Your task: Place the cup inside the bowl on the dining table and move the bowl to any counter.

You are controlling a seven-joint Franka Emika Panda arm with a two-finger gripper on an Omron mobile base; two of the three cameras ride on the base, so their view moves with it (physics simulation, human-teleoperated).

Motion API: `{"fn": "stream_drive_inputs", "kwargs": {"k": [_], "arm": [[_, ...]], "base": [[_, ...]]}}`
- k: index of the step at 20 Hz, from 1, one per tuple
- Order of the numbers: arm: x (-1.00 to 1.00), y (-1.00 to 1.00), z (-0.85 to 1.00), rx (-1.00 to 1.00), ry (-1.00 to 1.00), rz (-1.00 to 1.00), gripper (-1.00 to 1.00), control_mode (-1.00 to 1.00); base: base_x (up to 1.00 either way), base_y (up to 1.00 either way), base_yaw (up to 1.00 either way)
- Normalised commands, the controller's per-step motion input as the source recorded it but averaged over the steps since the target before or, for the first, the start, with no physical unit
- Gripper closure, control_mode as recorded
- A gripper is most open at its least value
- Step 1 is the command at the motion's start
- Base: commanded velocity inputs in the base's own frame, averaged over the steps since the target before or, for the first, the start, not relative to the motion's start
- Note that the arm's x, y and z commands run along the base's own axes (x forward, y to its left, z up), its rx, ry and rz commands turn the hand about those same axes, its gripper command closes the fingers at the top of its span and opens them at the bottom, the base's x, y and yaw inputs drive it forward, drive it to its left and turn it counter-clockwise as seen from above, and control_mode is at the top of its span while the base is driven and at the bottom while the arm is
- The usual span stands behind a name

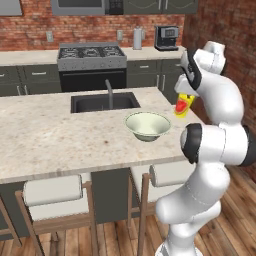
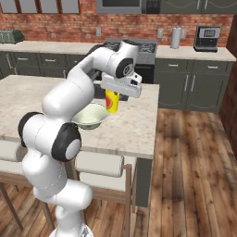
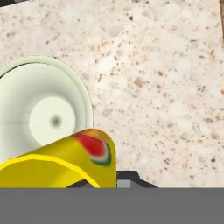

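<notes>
Over on the left, sink (image 1: 104, 102) sunk black into the table (image 1: 45, 135), tap standing in front of it. Next along, bowl (image 1: 147, 125) sitting upright on the stone near the table's front edge, hollow bare, nothing in it yet. Looks stiff and smooth, likely ceramic, so probably slick and chippable; best taken by pinching the rim wall from above, one finger inside and one outside, then carried level. Further right, cup (image 1: 183, 105) up in the air, clear of the stone, tilted, red patch showing, hanging just beside the bowl's right edge rather than over its middle. Held in the gripper (image 2: 112, 98), fingers closed around the cup's upper part, though the tips themselves sit hidden behind it. From the hand view, cup (image 3: 61, 164) at the bottom with the bowl (image 3: 43, 113) off to one side beneath, confirming the offset. Small and light by the look of it, rigid, glossy enough to slip if squeezed loosely. Needs a short shift toward the bowl's centre before lowering and letting go. Stools (image 1: 52, 192) tucked under the near edge.
</notes>
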Motion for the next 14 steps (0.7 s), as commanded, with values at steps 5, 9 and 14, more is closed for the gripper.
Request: {"fn": "stream_drive_inputs", "kwargs": {"k": [5, 9, 14], "arm": [[-0.09, 0.62, 0.15, -0.05, -0.11, 0.0, 1.0, -1.0], [0.0, 0.68, 0.0, -0.06, -0.13, 0.0, 1.0, -1.0], [0.0, 0.62, 0.0, -0.05, -0.15, 0.0, 1.0, -1.0]], "base": [[0.0, 0.0, 0.0], [0.0, 0.0, 0.0], [0.0, 0.0, 0.0]]}}
